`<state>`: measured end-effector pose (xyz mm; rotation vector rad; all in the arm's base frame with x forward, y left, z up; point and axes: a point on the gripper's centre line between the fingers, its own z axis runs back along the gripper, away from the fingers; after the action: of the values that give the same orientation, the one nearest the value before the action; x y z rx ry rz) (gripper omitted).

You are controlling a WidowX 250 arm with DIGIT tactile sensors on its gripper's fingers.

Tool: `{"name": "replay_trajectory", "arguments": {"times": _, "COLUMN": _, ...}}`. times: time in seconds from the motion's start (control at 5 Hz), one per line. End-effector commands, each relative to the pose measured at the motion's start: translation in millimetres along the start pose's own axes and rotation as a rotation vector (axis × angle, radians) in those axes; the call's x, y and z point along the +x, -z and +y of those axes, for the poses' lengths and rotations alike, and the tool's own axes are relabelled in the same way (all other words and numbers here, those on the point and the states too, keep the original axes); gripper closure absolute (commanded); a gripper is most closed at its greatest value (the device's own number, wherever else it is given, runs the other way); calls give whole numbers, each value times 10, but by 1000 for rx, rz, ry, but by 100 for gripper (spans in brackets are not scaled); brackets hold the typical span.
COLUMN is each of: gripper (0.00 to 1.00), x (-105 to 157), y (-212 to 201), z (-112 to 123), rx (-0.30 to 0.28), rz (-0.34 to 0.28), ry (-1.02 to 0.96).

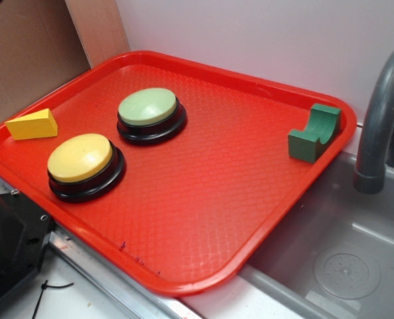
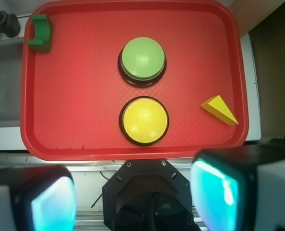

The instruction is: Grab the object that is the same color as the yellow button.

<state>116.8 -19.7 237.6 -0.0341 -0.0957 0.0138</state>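
A red tray point(image 1: 203, 219) carries four items. The yellow wedge block point(image 1: 32, 124) rests on the sloped inner rim of one tray edge, the left edge in the exterior view and the right edge in the wrist view, toward the corner nearer the robot base. Its thick end faces the tray interior. It touches no other item.

The yellow button point(image 1: 82, 161), a domed top on a black base, sits in the tray near the wedge block but clear of it, close to the long edge nearest the robot. The pale green button point(image 1: 149, 111), also on a black base, stands just beyond the yellow button toward the far long edge; the two bases are close but apart.

A dark green notched block point(image 1: 315, 132) stands against the rim in the corner of the tray beside the sink point(image 1: 356, 266), well apart from all other items. A grey faucet point(image 1: 379, 119) rises beside that corner.

The end effector point(image 2: 132, 192) appears only in the wrist view, at the bottom of the frame. Its two fingers point(image 2: 224, 192) are spread wide apart with nothing between them. It is positioned outside the tray, off the near long edge, roughly in line with the two buttons. It contacts no item. The wedge block lies off to one side of it, well apart.
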Motion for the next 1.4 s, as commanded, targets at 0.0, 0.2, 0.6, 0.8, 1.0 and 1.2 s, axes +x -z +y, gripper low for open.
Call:
{"name": "replay_trajectory", "arguments": {"times": 0.0, "gripper": 0, "x": 0, "y": 0, "z": 0, "rx": 0, "rz": 0, "ry": 0}}
{"name": "replay_trajectory", "arguments": {"times": 0.2, "gripper": 0, "x": 36, "y": 157, "z": 152, "rx": 15, "rz": 29, "ry": 59}}
{"name": "replay_trajectory", "arguments": {"times": 0.6, "gripper": 0, "x": -63, "y": 491, "z": 643, "rx": 38, "rz": 9, "ry": 130}}
{"name": "replay_trajectory", "arguments": {"times": 0.8, "gripper": 0, "x": -117, "y": 704, "z": 966, "rx": 62, "rz": -25, "ry": 187}}
{"name": "replay_trajectory", "arguments": {"times": 1.0, "gripper": 0, "x": -24, "y": 963, "z": 1277, "rx": 143, "rz": -21, "ry": 312}}
{"name": "replay_trajectory", "arguments": {"times": 1.2, "gripper": 0, "x": 117, "y": 1205, "z": 1409, "rx": 181, "rz": -15, "ry": 379}}
